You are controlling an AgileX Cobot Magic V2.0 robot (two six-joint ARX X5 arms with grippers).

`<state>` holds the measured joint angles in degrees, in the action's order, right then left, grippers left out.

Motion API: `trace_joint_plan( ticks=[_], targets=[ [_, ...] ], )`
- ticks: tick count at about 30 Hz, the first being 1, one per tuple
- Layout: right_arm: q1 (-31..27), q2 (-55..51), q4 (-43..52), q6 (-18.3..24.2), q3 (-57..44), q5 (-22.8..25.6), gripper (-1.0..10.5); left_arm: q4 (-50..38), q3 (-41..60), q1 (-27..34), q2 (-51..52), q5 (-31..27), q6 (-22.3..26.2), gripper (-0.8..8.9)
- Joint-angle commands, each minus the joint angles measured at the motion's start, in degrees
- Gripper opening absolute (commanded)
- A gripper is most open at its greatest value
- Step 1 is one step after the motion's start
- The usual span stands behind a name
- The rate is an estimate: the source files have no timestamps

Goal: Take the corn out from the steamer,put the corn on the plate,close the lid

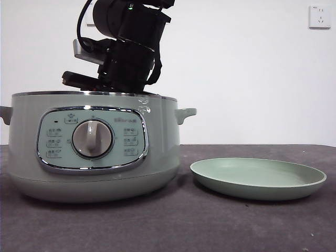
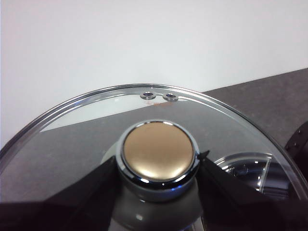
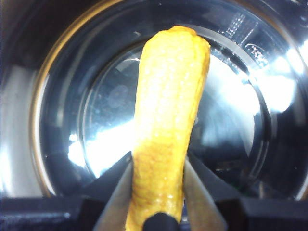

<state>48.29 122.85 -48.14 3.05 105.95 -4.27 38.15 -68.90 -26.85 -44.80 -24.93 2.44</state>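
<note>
The camera views showed you that the right claw (image 3: 156, 192) was squeezed tight on the corn (image 3: 168, 120) inside the steamer (image 1: 89, 147), the left claw (image 2: 159, 166) gripped the lid (image 2: 86, 115), and the plate (image 1: 257, 178) waited bare.

This looks like a bare test room or lab staged as a kitchen. A steamer (image 1: 92, 144) and a plate (image 1: 257, 178) stand on a dark cloth-covered counter (image 1: 210, 226) against a plain white wall (image 1: 247, 68). The wall carries 2 sockets (image 1: 319, 16), and a black robot arm (image 1: 128, 44) reaches in from above.
</note>
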Motion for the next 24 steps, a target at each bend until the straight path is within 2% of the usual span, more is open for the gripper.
trace_joint_plan(
  ticks=[1, 7, 14, 19, 24],
  targets=[
    [-0.37, -2.78, -0.59, 0.44, 0.20, 0.26, -0.1, -2.27, -0.94, -0.09, 0.70, -0.35, 0.63, -0.09],
    [-2.56, -10.97, -5.64, 0.42, 0.20, 0.35, -0.1, -2.27, -0.94, -0.09, -0.52, 0.22, 0.63, -0.09],
    [-7.54, -19.37, -18.69, -0.83, 0.20, 0.46, -0.1, -2.75, -0.94, -0.09, -3.82, 7.02, 0.46, -0.09],
    [-10.97, -22.14, -25.49, -2.69, 0.17, 6.05, -0.1, -3.39, -0.94, -0.11, -6.78, 12.41, -0.20, -0.09],
    [-14.10, -22.16, -28.61, -4.11, -1.64, 7.56, -0.1, -3.96, -0.94, -0.11, -9.11, 16.09, -1.18, -0.09]
  ],
)
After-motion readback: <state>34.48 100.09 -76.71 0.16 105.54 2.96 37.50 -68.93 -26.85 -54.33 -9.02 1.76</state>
